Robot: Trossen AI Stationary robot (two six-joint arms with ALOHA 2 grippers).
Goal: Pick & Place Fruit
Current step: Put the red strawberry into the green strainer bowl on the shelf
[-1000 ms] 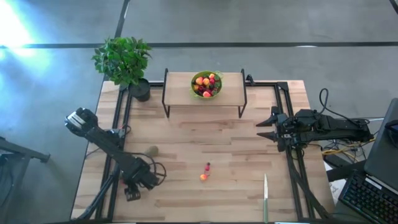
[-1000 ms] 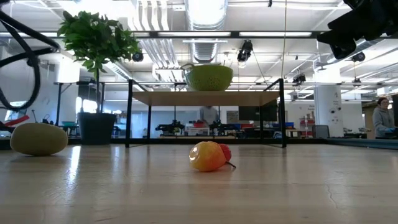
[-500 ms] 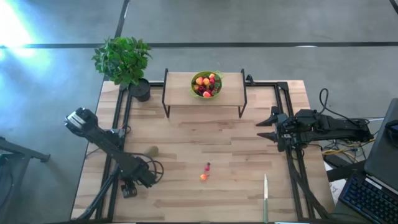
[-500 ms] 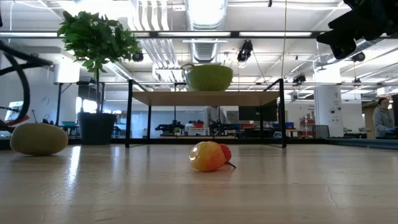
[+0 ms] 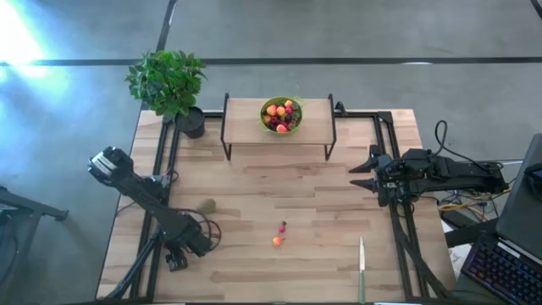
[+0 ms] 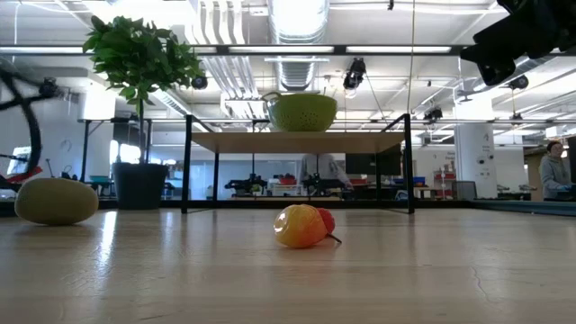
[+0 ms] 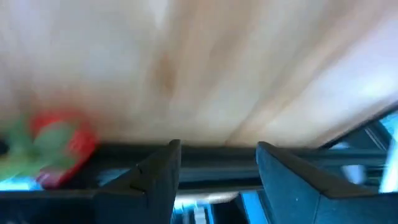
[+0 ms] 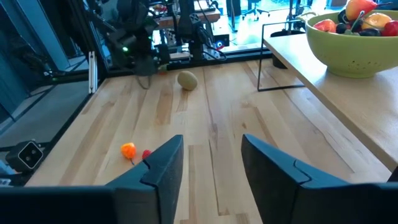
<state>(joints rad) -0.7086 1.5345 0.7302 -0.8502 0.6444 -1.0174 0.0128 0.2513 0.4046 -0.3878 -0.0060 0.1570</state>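
High view: the left end effector (image 5: 176, 259), fingers parted and empty, had been drawn slightly toward the bench's left edge, away from the fuzzy brown kiwi (image 5: 207, 205), so no pick of it was under way.

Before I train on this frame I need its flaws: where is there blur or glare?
Left wrist view: heavy blur; the wood smears and a red-green thing beside the left claw is unidentifiable. High view: glare whitens the top-left floor. Low view: bright ceiling lights, a sheen on the table, and a blurred cable at the left edge. Right wrist view: sharp, kiwi clear.
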